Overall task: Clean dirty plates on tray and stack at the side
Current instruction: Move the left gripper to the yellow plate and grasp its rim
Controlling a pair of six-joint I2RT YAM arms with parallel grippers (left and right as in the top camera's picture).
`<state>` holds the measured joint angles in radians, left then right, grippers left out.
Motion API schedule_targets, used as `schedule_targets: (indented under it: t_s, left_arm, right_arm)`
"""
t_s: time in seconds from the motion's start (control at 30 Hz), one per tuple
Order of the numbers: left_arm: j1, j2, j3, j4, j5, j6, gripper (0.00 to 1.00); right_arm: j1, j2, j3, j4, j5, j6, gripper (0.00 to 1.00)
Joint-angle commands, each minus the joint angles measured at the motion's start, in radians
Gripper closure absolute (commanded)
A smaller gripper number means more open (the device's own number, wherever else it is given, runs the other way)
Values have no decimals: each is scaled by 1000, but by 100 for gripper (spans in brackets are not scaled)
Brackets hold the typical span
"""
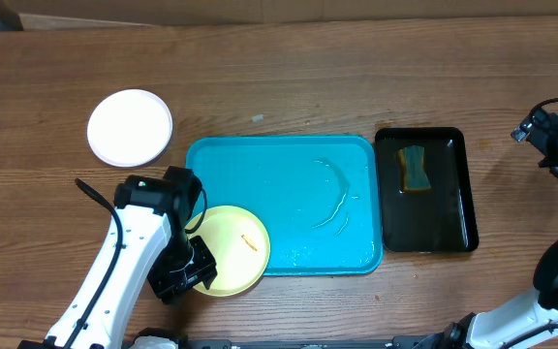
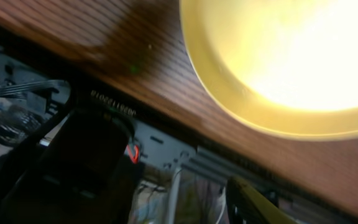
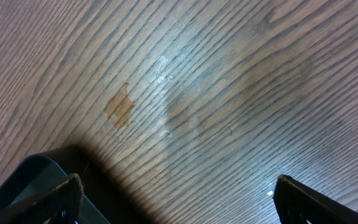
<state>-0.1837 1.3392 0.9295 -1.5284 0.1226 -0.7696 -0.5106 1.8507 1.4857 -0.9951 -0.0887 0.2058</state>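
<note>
The cyan tray (image 1: pixel 289 155) lies mid-table with wet streaks on it. A pale yellow-green plate (image 1: pixel 235 247) with an orange speck rests over the tray's front left corner, partly off it, and fills the top right of the left wrist view (image 2: pixel 291 56). A white plate (image 1: pixel 130 127) sits on the table to the tray's far left; I cannot tell if it is a stack. My left gripper (image 1: pixel 184 276) (image 2: pixel 166 202) is open at the yellow-green plate's left edge, near the table's front edge. My right gripper (image 1: pixel 542 131) (image 3: pixel 179 205) is open and empty over bare wood at the far right.
A narrow black tray (image 1: pixel 449 223) holding a green and yellow sponge (image 1: pixel 415 169) stands right of the cyan tray; its corner shows in the right wrist view (image 3: pixel 23 180). A brownish stain (image 3: pixel 120 107) marks the wood.
</note>
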Motion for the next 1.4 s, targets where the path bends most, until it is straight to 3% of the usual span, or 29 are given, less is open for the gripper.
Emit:
schedule_targets:
  t_s: [0.0,0.23,0.5,0.87,1.17,1.27,1.37]
  left_arm:
    - [-5,-6,-49,55,-48,-117,49]
    - [-5,-6,-119,206,-52,-208,67]
    - [-5,-6,-182,272,-52,-215,62]
    - [-5,-6,-254,366,-45,-218,71]
    - [-6,-6,-254,423,-43,-210,84]
    - [-6,-6,-254,469,-13,-174,87]
    - [-6,-6,-254,577,36,-25,82]
  right_arm:
    - [-1,-10,13,5,2,4,0]
    - [-1,-10,13,5,2,4,0]
    - [-1,-10,13,5,2,4,0]
    - [-1,-10,13,5,2,4,0]
    - [-1,-10,13,5,2,4,0]
    - [-1,-10,13,5,2,4,0]
    - [-1,-10,13,5,2,4,0]
